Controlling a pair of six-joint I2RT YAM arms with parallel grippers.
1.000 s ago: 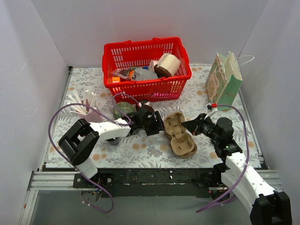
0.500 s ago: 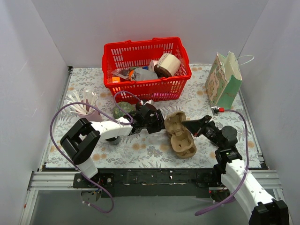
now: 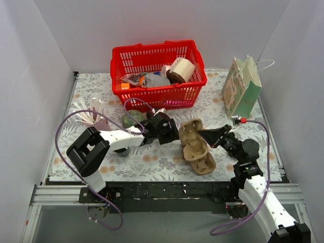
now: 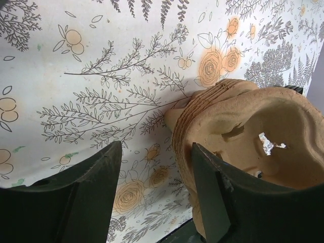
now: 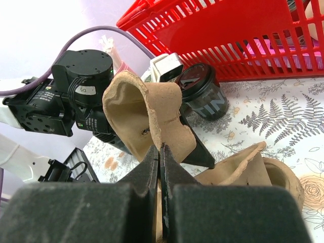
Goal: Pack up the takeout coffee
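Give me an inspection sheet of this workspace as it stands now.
Surface: floral tablecloth, lying flat.
Job's things: brown moulded-pulp cup carrier mid-table; dark lidded coffee cup standing to its left; mint paper gift bag upright at right.
Clutter: red plastic basket holding mixed items; white fanned bundle, maybe straws, at left.
Hands: left hand open, just beside the carrier; right hand shut on the carrier's wall.
Cables: purple cables loop from both arms, over the cloth.
Surroundings: plain white walls on three sides.
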